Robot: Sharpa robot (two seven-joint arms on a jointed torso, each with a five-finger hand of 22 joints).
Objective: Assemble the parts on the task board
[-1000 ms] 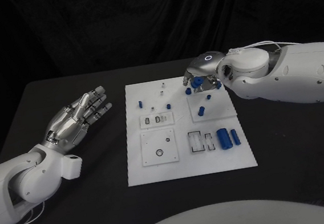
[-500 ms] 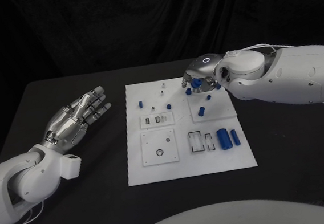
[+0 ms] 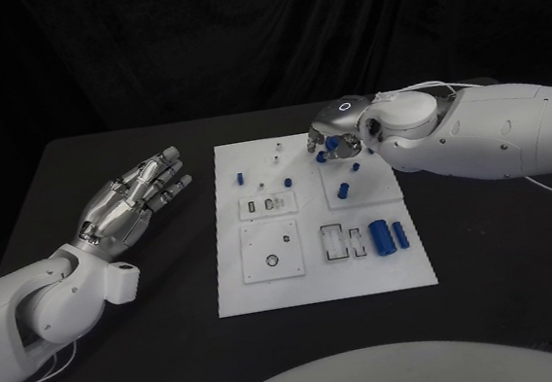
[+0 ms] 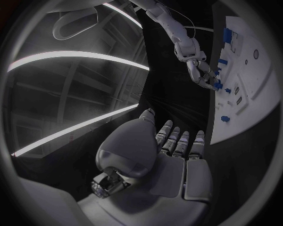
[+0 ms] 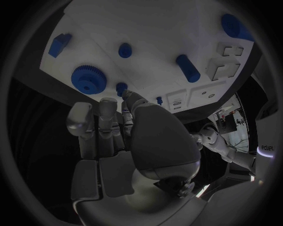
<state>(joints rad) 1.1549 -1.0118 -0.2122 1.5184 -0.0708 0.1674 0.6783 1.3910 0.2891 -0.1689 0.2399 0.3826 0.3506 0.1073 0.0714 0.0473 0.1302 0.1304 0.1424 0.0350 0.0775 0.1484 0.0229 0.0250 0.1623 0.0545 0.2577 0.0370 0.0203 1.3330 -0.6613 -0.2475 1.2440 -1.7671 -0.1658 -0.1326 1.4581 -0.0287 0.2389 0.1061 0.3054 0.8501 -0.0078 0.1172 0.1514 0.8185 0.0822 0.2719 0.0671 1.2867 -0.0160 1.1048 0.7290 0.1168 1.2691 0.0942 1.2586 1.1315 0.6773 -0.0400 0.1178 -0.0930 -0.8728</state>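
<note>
- Nearest the robot, on the white task board (image 3: 237, 300), sat a square inset plate (image 3: 269, 251) with a small dark hole in it.
- Just right of that plate lay a slotted block (image 3: 342, 240), and beside it two blue cylinders (image 3: 388, 234) lay side by side near the board's right edge.
- The left hand (image 3: 129, 201) hovered over the black table (image 3: 134, 371), off the board's left side and apart from it, palm open. Its fingers (image 4: 177, 141) were stretched out and slightly apart, holding nothing.
- Around the middle of the board stood a small white block with slots (image 3: 267, 204), and right of it a blue peg (image 3: 343, 189) stood on a raised square plate.
- Farther back, the right hand (image 3: 335, 137) was over the board's far right corner, fingers pointing down at the board.
- In the right wrist view its fingers (image 5: 100, 122) were close together and the fingertips were at a small blue peg (image 5: 121, 88) on the board; whether they were clamped on it I could not tell.
- Just beside that peg lay a blue gear (image 5: 88, 80), with a blue block (image 5: 59, 44) beyond it, a blue knob (image 5: 125, 50) and a longer blue cylinder (image 5: 187, 68) standing on the white surface.
</note>
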